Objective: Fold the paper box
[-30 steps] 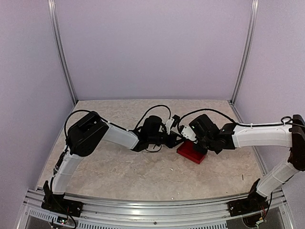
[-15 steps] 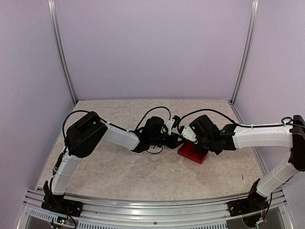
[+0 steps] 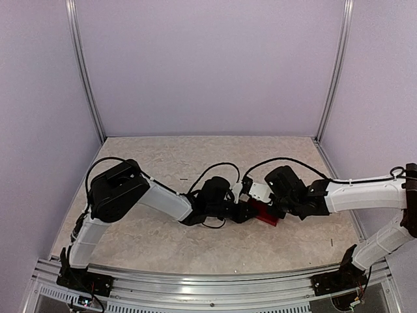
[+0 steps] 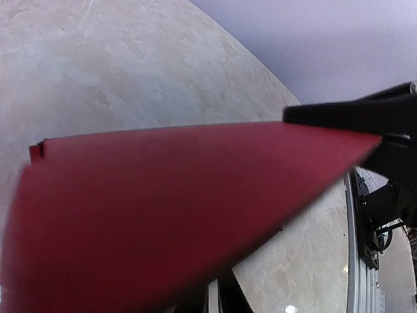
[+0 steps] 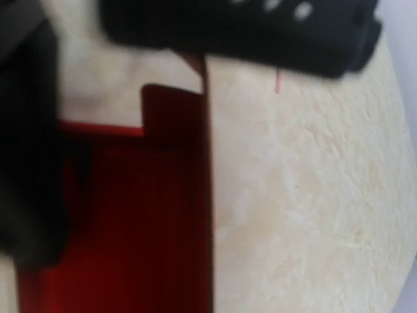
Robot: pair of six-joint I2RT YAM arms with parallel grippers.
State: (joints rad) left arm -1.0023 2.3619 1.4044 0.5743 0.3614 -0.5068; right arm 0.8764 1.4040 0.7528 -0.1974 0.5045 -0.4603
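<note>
The paper box (image 3: 266,213) is bright red card, low on the table's middle right, mostly covered by the two gripper heads. My left gripper (image 3: 246,210) reaches it from the left and is shut on its card. In the left wrist view the red sheet (image 4: 163,208) fills much of the frame and a black jaw shows at the right. My right gripper (image 3: 260,202) comes from the right, shut, its tip on the box's top edge. The right wrist view shows a notched red flap (image 5: 130,215) with a straight upright edge; a dark, blurred finger of my own shows at the left edge there.
The beige speckled table (image 3: 163,163) is walled by lilac panels with metal posts (image 3: 85,78) at the back corners. An aluminium rail (image 3: 208,287) runs along the near edge with both arm bases.
Both gripper heads have shifted toward the near edge and lower, taking the red box with them. Less of the box shows now than a second ago.
</note>
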